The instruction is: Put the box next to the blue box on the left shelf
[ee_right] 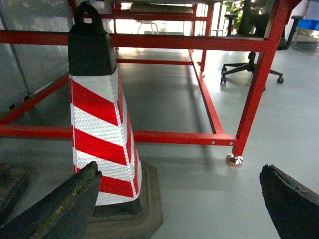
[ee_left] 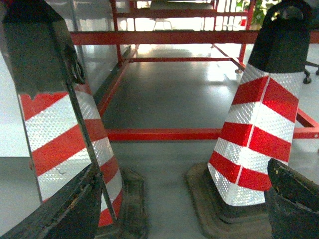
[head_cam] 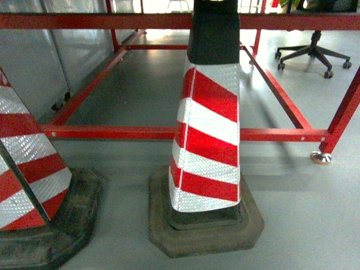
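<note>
Box: not in view; judged stiff, bulky; grip its rim.
Left pincer: wide, empty.
Right pincer: wide, empty.

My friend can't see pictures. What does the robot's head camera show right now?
A red-and-white striped traffic cone with a black top stands on the grey floor, close to the camera. Part of a second cone shows at the left edge, a red metal frame runs behind them, and an office chair sits far right.
</note>
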Robot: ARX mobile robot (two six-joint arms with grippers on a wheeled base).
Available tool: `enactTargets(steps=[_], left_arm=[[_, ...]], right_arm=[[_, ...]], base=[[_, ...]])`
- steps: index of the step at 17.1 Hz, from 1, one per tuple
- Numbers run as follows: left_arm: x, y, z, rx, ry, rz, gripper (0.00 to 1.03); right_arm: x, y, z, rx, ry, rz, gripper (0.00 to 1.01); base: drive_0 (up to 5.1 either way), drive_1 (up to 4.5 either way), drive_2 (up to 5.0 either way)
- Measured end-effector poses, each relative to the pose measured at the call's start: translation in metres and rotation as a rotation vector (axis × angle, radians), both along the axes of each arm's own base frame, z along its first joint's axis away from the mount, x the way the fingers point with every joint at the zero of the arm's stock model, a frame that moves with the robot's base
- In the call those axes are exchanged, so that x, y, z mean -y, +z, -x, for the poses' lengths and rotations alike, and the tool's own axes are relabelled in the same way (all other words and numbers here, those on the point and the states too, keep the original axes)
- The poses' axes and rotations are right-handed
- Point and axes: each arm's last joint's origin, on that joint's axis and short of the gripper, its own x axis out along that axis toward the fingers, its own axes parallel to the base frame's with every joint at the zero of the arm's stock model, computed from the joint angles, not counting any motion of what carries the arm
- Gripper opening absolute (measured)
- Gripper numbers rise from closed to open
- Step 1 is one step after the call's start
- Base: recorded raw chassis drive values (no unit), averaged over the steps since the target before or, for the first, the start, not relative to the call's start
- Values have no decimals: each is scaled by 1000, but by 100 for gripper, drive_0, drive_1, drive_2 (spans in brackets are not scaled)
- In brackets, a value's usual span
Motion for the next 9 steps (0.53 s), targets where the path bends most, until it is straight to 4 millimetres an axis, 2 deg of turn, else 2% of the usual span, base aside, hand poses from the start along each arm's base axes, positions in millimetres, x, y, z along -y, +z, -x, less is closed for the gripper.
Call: enactTargets(steps=[9], left_arm=[[0, 0, 0, 0, -2, -1, 98]], right_arm=[[0, 0, 0, 0, 0, 2, 98]], base=[[0, 0, 0]])
